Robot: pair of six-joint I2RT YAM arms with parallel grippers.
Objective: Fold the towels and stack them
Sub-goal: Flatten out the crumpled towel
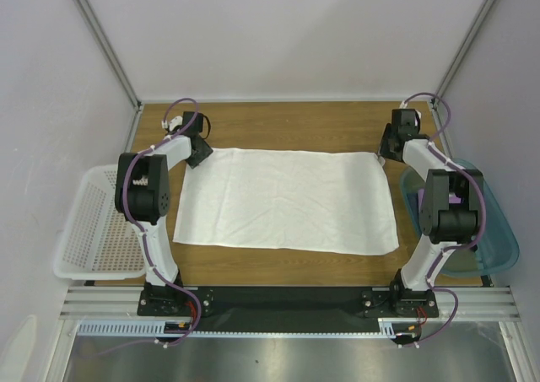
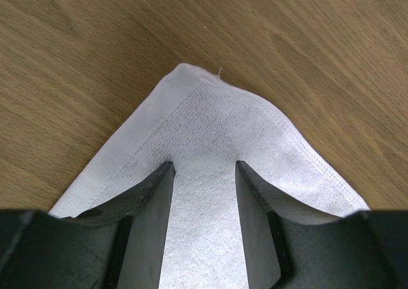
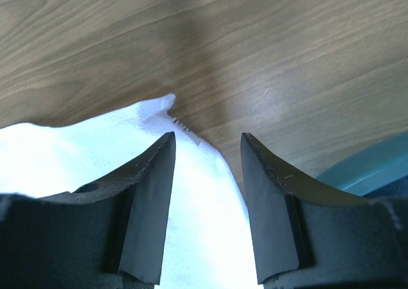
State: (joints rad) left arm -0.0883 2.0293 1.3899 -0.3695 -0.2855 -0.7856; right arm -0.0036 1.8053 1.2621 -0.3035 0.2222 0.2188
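Observation:
The large white towel [image 1: 287, 198] lies spread flat on the wooden table. My left gripper [image 1: 197, 153] is at its far left corner. In the left wrist view the gripper [image 2: 204, 164] is open, with the towel corner [image 2: 210, 120] between and beyond the fingers. My right gripper [image 1: 389, 150] is at the far right corner. In the right wrist view it [image 3: 208, 137] is open over the towel's corner [image 3: 153, 113]. A bit of purple cloth [image 1: 456, 199] shows in the teal bin behind the right arm. The navy towel is partly in view.
A white perforated basket [image 1: 89, 230] stands at the table's left edge. A translucent teal bin [image 1: 498, 230] stands at the right edge and shows in the right wrist view [image 3: 370, 164]. Grey walls enclose the table [image 1: 287, 121].

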